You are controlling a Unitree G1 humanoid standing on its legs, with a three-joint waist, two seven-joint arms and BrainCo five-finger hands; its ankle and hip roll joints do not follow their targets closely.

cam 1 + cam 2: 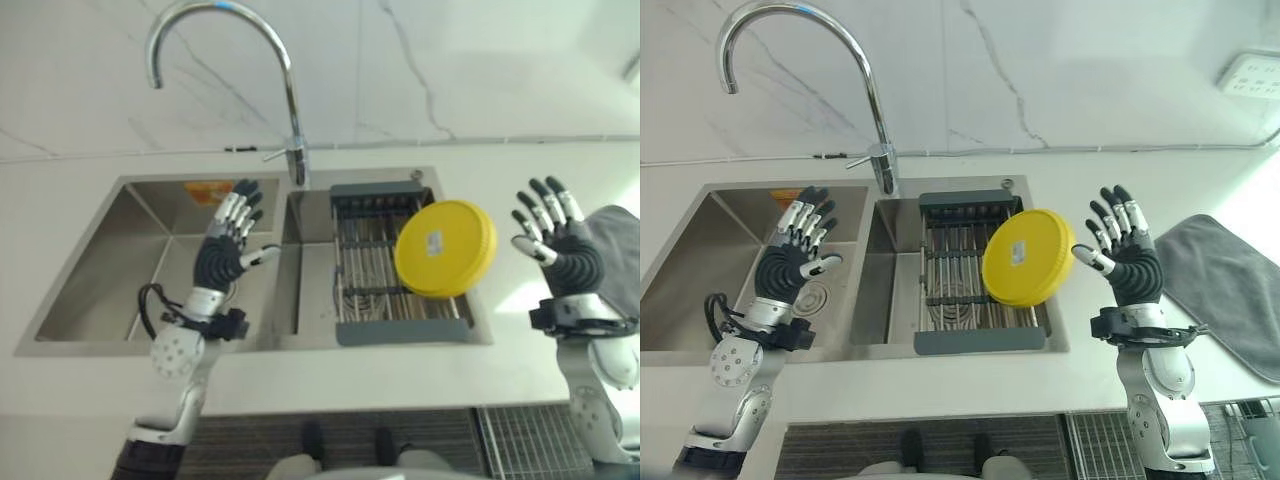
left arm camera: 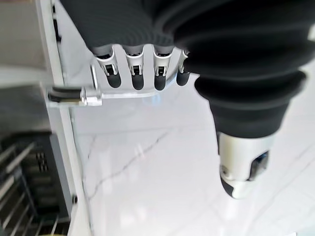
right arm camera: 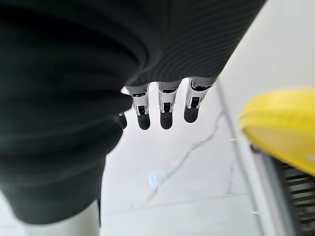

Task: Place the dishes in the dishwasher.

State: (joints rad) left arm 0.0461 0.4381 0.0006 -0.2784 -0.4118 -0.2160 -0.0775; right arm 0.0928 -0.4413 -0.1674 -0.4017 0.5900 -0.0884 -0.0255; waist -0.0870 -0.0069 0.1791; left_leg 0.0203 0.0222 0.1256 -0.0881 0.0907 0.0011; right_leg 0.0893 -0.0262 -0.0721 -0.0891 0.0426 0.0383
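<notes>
Opening step, by the look of it: nothing grasped yet, reaching not begun. Round yellow plastic plate point(image 1: 1028, 258) leaning tilted on its edge against the right side of the grey wire dish rack point(image 1: 965, 272), sitting in the right basin of the double stainless steel sink point(image 1: 710, 235). Tall curved chrome tap point(image 1: 292, 120) rising behind the divider between the two basins.

Right robot hand point(image 1: 1122, 250) hovering nearly level just beside the plate, apart from it, over the pale worktop point(image 1: 1200, 180); fingers spread and straight, palm turned towards the plate, holding nothing. Folded grey drying mat point(image 1: 1230, 285) lying on the worktop to the right of that hand. Left robot hand point(image 1: 228, 243) hanging over the edge of the left basin near the divider, fingers likewise straight and fanned, thumb pointing towards the rack, gripping nothing. Forearms both reaching forward, wrists bent back, backs of the hands facing the head camera.

Next move probably calling for the right robot hand sliding left to the plate's raised rim, thumb on one face and fingers on the other, then lifting clear of the rack wires. Plate likely slippery and prone to rolling or toppling flat if nudged before pinching. Dishwasher itself not identifiable for certain here; dark grating below the worktop edge too unclear to name.
</notes>
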